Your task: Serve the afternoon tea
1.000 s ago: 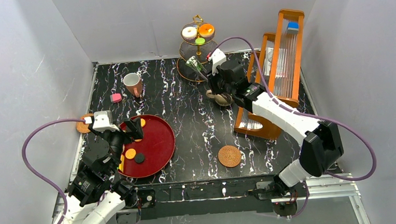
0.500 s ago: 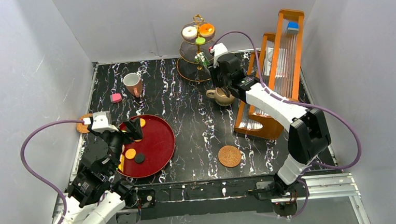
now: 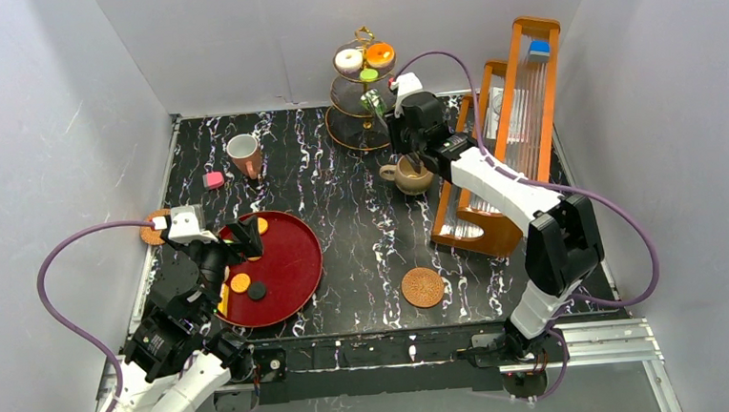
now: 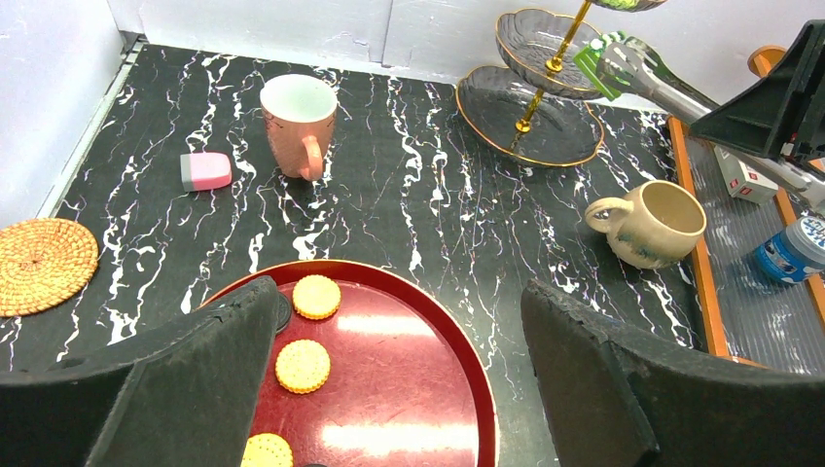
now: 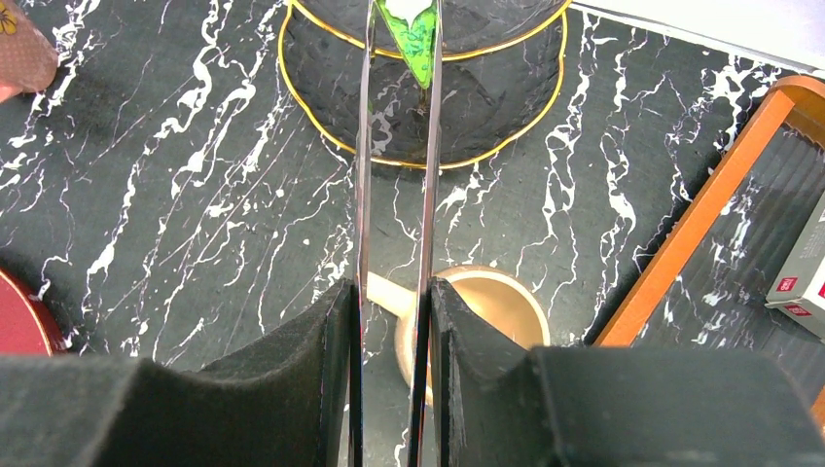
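Observation:
My right gripper [image 5: 392, 302] is shut on the tongs [image 5: 429, 175], whose green tips are empty over the gold three-tier stand [image 3: 365, 82]. The stand's top tier carries a white donut [image 3: 348, 60], an orange donut [image 3: 380, 53] and a green piece [image 3: 369, 75]. Below the right gripper [image 3: 412, 131] stands the beige mug [image 3: 411, 175]. My left gripper [image 4: 399, 370] hangs open over the red tray [image 4: 457, 350], which holds yellow cookies [image 4: 303, 365]. The pink mug [image 4: 298, 122] and a pink pastry [image 4: 205, 170] sit at the back left. Woven coasters lie at the left edge [image 3: 155, 226] and near front [image 3: 422, 287].
A wooden rack [image 3: 518, 120] with small boxes and a blue can [image 4: 790, 251] stands along the right side, close to the right arm. White walls enclose the black marble table [image 3: 362, 225] on three sides.
My right arm has carried the tongs a short way beside the stand. The left arm has not moved.

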Tool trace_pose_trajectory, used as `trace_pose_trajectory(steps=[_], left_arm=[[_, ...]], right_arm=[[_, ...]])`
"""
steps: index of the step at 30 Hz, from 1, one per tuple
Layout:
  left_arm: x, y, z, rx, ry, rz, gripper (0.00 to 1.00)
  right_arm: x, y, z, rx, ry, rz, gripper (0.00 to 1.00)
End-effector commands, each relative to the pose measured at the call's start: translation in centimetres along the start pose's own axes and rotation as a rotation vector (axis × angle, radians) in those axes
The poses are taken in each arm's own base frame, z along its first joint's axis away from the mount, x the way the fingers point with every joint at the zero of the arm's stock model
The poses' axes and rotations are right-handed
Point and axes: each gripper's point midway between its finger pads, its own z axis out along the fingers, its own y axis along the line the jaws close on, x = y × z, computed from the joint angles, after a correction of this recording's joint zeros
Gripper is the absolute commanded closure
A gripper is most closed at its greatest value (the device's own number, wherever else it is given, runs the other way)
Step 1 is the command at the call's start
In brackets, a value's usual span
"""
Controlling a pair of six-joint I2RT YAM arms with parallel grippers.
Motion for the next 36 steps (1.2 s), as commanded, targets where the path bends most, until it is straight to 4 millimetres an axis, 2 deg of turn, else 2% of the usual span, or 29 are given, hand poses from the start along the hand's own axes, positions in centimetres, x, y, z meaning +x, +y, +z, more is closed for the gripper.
trace_pose_trajectory(steps=[1, 13, 31, 36], left_arm=[[-0.3, 0.1, 0.0, -0.005, -0.015, -0.007, 0.08], [-0.4, 0.1, 0.0, -0.008, -0.02, -0.007, 0.08], [-0.2, 0.2, 0.2, -0.015, -0.015, 0.004, 0.08], [-0.2, 0.2, 0.2, -0.015, -0.01, 0.009, 0.08]], right_arm=[[-5.1, -0.6, -0.1, 0.017, -0.14, 0.052, 0.63], [-5.3, -1.8, 1.7, 0.039, -0.147, 0.094, 0.62], [-5.7, -3.4, 5.7, 0.065, -0.181, 0.119, 0.62], [-5.6, -4.0, 6.6, 0.098, -0.17, 0.111, 0.58]])
